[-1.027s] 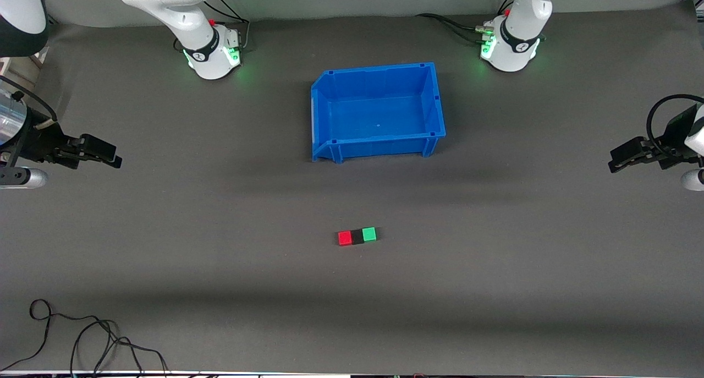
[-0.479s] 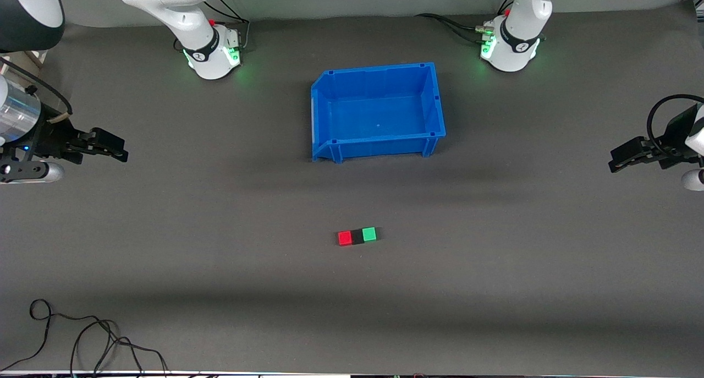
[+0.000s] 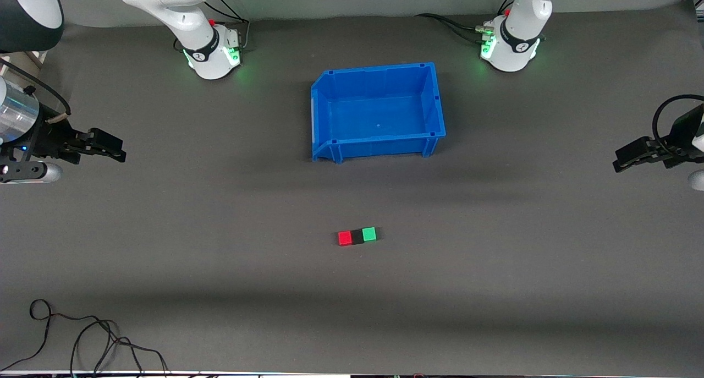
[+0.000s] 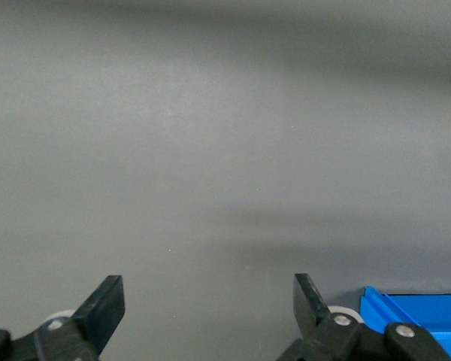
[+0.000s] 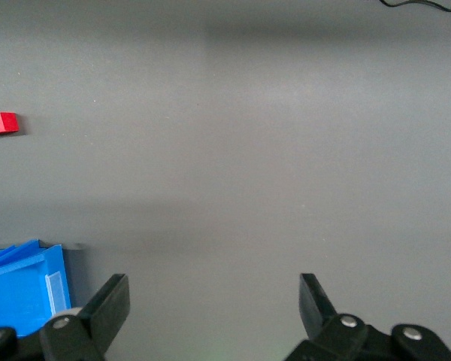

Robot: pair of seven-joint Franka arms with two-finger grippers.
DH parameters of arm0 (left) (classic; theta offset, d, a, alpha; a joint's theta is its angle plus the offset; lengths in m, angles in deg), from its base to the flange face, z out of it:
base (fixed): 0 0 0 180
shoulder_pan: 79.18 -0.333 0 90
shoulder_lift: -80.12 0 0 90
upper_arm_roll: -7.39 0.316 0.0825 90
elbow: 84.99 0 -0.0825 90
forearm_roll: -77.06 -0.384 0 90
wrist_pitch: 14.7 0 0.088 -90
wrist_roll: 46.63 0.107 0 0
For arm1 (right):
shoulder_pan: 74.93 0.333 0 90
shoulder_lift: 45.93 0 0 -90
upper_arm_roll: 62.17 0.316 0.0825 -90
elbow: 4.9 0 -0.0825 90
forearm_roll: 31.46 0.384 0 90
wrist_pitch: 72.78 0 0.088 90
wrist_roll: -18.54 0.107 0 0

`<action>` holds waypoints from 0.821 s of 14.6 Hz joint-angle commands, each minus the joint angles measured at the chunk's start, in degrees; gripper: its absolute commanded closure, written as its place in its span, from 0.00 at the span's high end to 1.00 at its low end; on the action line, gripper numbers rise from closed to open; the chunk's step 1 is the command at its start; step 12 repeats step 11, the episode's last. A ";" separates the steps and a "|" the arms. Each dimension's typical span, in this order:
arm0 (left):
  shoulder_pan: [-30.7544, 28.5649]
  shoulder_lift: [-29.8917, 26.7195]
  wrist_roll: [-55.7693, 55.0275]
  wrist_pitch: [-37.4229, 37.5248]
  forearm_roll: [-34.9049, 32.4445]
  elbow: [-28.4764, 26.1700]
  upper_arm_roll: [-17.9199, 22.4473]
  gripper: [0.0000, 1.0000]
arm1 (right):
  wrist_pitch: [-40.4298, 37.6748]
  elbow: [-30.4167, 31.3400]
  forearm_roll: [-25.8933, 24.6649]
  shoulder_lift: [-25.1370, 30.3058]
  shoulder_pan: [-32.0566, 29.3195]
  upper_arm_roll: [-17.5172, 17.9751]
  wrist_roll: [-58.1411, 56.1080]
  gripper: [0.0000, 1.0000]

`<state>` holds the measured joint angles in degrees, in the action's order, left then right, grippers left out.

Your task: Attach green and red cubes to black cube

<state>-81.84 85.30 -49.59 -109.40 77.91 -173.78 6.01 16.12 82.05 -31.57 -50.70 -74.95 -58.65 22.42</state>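
Three small cubes sit in a row on the grey table, touching one another side by side. The black cube is in the middle, the red cube is pressed against it on the side toward the right arm's end of the table, and the green cube is pressed against it on the side toward the left arm's end. The row lies nearer to the front camera than the blue bin, well apart from it, and the bin stands upright between the two arm bases.

The right claw hangs over the bare mat at the right arm's end of the table, well apart from the cubes. In the right wrist view its two black fingers stand wide apart with nothing between them, so the claw is open and empty. That view also catches a corner of the bin and the red cube off at the edge.

The left claw hangs over the mat at the left arm's end, equally far from the row. Its fingers are also spread wide and hold nothing. A sliver at the edge of the left wrist view may be the green cube, though it is too small to be sure.

A loose black cable lies coiled on the table near the front camera, toward the right arm's end.
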 commanded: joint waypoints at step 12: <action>0.11 -0.26 1.20 1.27 1.78 0.02 -0.03 1.00 | -0.39 -0.20 -0.59 0.29 -0.86 0.61 -0.27 1.00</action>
